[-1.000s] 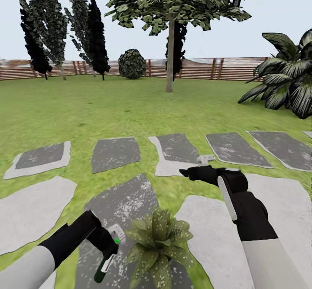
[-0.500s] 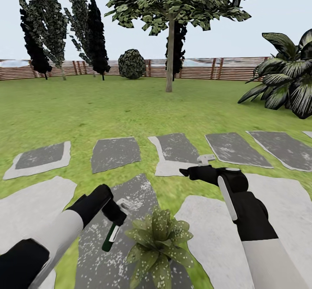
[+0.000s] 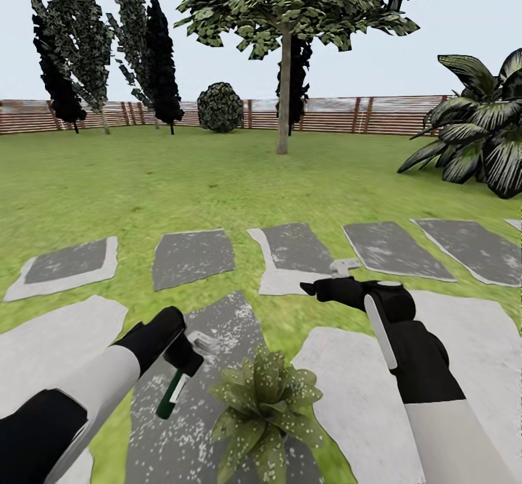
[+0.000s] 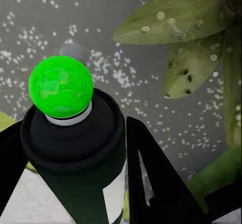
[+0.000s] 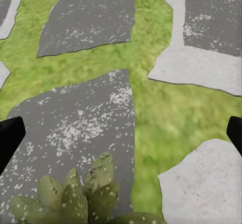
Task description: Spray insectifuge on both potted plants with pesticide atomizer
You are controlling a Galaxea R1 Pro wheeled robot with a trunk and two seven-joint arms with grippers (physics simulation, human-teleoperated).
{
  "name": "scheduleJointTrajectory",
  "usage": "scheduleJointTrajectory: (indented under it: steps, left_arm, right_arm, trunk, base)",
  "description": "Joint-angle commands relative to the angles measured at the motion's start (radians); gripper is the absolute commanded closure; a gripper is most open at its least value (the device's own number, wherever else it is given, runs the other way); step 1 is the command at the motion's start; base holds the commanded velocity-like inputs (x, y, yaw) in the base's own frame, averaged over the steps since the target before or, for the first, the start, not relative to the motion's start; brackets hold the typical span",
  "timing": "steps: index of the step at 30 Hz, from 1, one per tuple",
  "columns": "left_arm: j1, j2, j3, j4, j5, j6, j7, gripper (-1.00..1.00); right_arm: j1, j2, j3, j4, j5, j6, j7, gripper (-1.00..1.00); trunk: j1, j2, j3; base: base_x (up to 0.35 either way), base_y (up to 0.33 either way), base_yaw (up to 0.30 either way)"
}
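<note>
No readable text, labels or numbers appear anywhere.

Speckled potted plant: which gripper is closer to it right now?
Left. The left gripper, holding the pesticide atomizer, sits just beside the speckled plant; the right gripper hovers farther off, beyond it.

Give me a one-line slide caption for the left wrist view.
Left gripper clamps the dark spray bottle with a green tip over speckled grey paving, beside pale-speckled pointed leaves.

My left gripper [image 3: 190, 353] fingertips: hidden behind pesticide atomizer [image 3: 172, 391]. Atomizer base: cut off by left wrist frame edge [image 4: 75, 183]. Potted plant [image 3: 267, 408]: lower leaves cropped, pot concealed under foliage. My right gripper [image 3: 341, 270]: finger gap plainly visible, wide open.
</note>
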Motion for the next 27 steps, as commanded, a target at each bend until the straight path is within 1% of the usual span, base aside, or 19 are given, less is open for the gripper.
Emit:
scheduleJointTrajectory:
  steps: [1, 4, 9, 10, 12, 13, 14, 16, 18, 19, 21, 23, 27]
  left_arm:
    - [0.0, -0.001, -0.002, 0.0, -0.005, -0.004, -0.021, 1.0]
    - [0.001, 0.0, -0.003, 0.0, -0.006, -0.005, -0.062, 1.0]
    - [0.003, 0.001, -0.004, 0.004, -0.006, -0.006, -0.074, 1.0]
    - [0.003, 0.001, -0.004, 0.012, -0.006, -0.006, -0.074, 1.0]
    - [0.003, 0.001, -0.004, 0.042, -0.007, -0.017, -0.098, 1.0]
    - [0.003, 0.001, -0.004, 0.076, -0.007, -0.051, -0.12, 1.0]
    - [0.003, 0.001, -0.004, 0.09, -0.007, -0.067, -0.129, 1.0]
    - [0.007, -0.013, -0.026, 0.106, -0.007, -0.108, -0.148, 1.0]
    - [0.009, -0.025, -0.065, 0.115, -0.007, -0.166, -0.201, 1.0]
    - [0.011, -0.026, -0.07, 0.116, -0.007, -0.184, -0.218, 1.0]
    - [0.018, -0.027, -0.074, 0.117, -0.006, -0.24, -0.248, 1.0]
    - [0.021, -0.026, -0.074, 0.139, -0.005, -0.269, -0.265, 1.0]
    - [0.021, -0.027, -0.076, 0.158, -0.007, -0.271, -0.269, 1.0]
  right_arm:
    - [0.0, 0.0, 0.001, 0.0, 0.0, 0.002, 0.0, -1.0]
    - [0.0, 0.0, 0.001, 0.0, 0.0, 0.005, 0.0, -1.0]
    - [0.0, 0.0, 0.002, 0.001, 0.001, 0.006, -0.001, -1.0]
    - [0.0, 0.0, 0.002, 0.002, 0.001, 0.006, -0.001, -1.0]
    - [0.0, 0.0, 0.002, 0.001, 0.001, 0.006, -0.001, -1.0]
    - [0.0, 0.0, 0.002, 0.001, 0.001, 0.006, -0.001, -1.0]
    - [0.0, 0.0, 0.001, 0.001, 0.001, 0.006, -0.001, -1.0]
    - [0.0, 0.0, 0.001, 0.0, 0.001, 0.006, -0.001, -1.0]
    - [0.0, 0.0, 0.001, 0.001, 0.001, 0.006, -0.001, -1.0]
    - [0.0, 0.0, 0.001, 0.001, 0.001, 0.006, -0.001, -1.0]
    - [0.0, 0.0, 0.001, 0.001, 0.001, 0.006, -0.001, -1.0]
    - [0.0, -0.001, 0.0, 0.002, 0.001, 0.004, -0.001, -1.0]
    - [0.0, 0.0, 0.001, 0.002, 0.001, 0.003, -0.001, -1.0]
  trunk:
    - [0.0, 0.0, 0.0]
    - [0.0, 0.0, 0.0]
    - [0.0, 0.0, 0.0]
    - [0.0, 0.0, 0.0]
    - [0.0, 0.0, 0.0]
    - [0.0, 0.0, 0.0]
    - [0.0, 0.0, 0.0]
    - [0.0, 0.0, 0.0]
    - [0.0, 0.0, 0.0]
    - [0.0, 0.0, 0.0]
    - [0.0, 0.0, 0.0]
    - [0.0, 0.0, 0.0]
    - [0.0, 0.0, 0.0]
  base:
    - [0.0, 0.127, -0.191]
    - [0.0, 0.252, -0.259]
    - [0.0, 0.31, -0.283]
    - [0.0, 0.336, -0.286]
    - [0.042, 0.338, -0.286]
    - [0.12, 0.335, -0.287]
    - [0.14, 0.333, -0.287]
    - [0.162, 0.323, -0.287]
    - [0.168, 0.319, -0.287]
    - [0.182, 0.286, -0.287]
    - [0.126, 0.115, -0.287]
    - [0.027, 0.024, -0.124]
    - [0.002, 0.001, -0.007]
